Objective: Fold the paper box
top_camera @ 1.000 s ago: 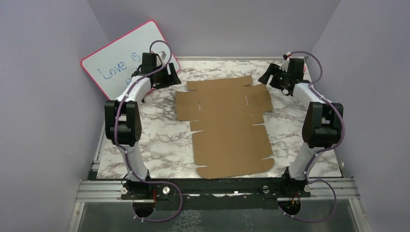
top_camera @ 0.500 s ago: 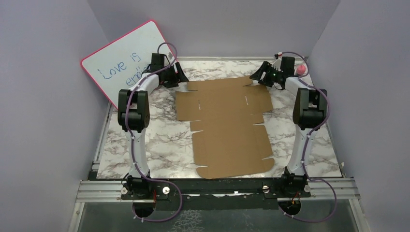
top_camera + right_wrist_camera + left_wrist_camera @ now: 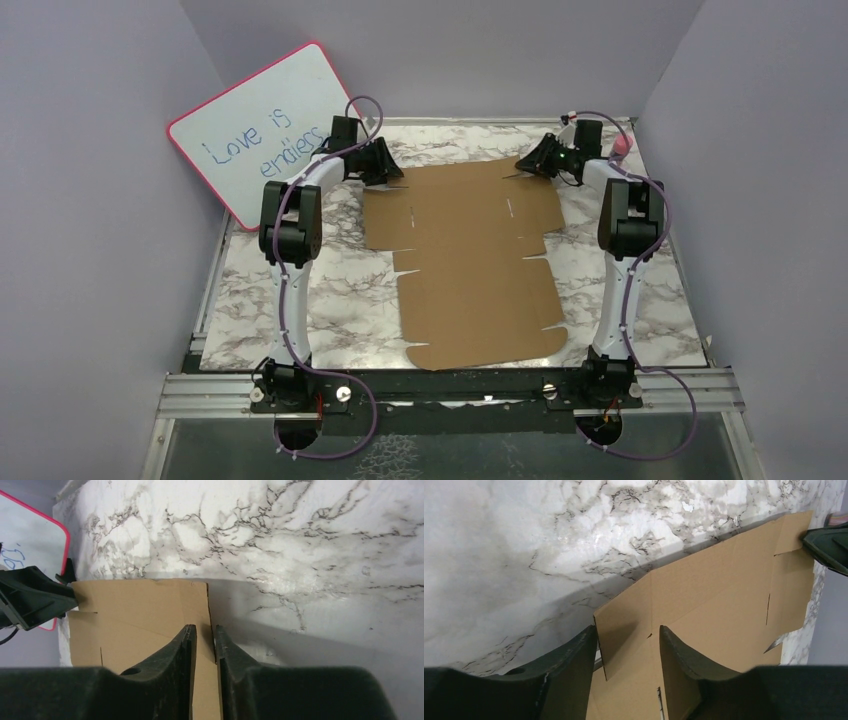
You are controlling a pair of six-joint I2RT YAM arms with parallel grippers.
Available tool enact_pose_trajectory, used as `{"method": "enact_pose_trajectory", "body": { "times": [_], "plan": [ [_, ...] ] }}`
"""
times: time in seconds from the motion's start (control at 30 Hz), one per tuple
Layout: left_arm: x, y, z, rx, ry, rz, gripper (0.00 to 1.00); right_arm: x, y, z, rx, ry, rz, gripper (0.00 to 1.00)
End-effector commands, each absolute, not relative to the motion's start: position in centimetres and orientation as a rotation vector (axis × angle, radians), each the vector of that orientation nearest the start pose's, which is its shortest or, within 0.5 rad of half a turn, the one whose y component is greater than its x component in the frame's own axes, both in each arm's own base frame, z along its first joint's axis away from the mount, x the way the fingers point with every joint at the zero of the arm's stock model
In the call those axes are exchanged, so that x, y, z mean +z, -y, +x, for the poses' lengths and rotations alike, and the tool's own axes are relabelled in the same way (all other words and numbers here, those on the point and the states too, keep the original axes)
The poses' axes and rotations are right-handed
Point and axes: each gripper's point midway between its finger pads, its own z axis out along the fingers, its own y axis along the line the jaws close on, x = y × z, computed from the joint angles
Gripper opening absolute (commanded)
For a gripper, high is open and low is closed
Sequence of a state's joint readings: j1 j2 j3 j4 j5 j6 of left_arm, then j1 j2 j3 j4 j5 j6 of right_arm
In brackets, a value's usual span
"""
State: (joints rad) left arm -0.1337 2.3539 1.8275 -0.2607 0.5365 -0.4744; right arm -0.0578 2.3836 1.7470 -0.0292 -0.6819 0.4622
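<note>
Left fingers (image 3: 569, 672) and right fingers (image 3: 181, 662) have reached the flat paper box (image 3: 470, 260).

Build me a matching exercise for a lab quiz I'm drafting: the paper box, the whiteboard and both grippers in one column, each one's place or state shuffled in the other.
Column 1
1. paper box
2. whiteboard
3. left gripper
4. right gripper

Column 2
A. fingers a narrow slit apart at the box's far right corner
B. unfolded, on the marble table
C. propped at the far left, pink frame
D. fingers well apart, astride the box's far left corner

Pairs: 1-B, 2-C, 3-D, 4-A
</note>
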Motion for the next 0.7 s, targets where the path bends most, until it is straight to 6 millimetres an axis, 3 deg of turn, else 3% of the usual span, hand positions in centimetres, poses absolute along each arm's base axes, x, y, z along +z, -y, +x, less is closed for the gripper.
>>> {"method": "enact_pose_trajectory", "body": {
  "times": [0.0,0.17,0.27,0.4,0.47,0.67],
  "plan": [
    [6.4,18.9,56.2,-0.962,-2.354,-0.077,0.47,5.3,-10.3,58.3,1.038,-2.180,0.136,0.20],
    [6.3,19.0,55.6,-0.947,-2.361,-0.067,0.32,5.6,-10.2,57.0,1.004,-2.186,0.121,0.04],
    [6.8,19.0,55.4,-0.884,-2.358,-0.063,0.20,5.7,-10.1,56.4,0.933,-2.205,0.105,0.03],
    [7.0,19.7,54.8,-0.774,-2.368,-0.028,0.10,5.8,-10.0,55.6,0.793,-2.231,0.092,0.03],
    [7.0,19.8,54.6,-0.682,-2.380,-0.009,0.07,5.7,-9.1,55.1,0.699,-2.262,0.109,0.02],
    [7.7,20.6,54.0,-0.434,-2.387,0.049,0.03,6.2,-9.9,54.1,0.424,-2.306,0.040,0.02]
  ]
}}
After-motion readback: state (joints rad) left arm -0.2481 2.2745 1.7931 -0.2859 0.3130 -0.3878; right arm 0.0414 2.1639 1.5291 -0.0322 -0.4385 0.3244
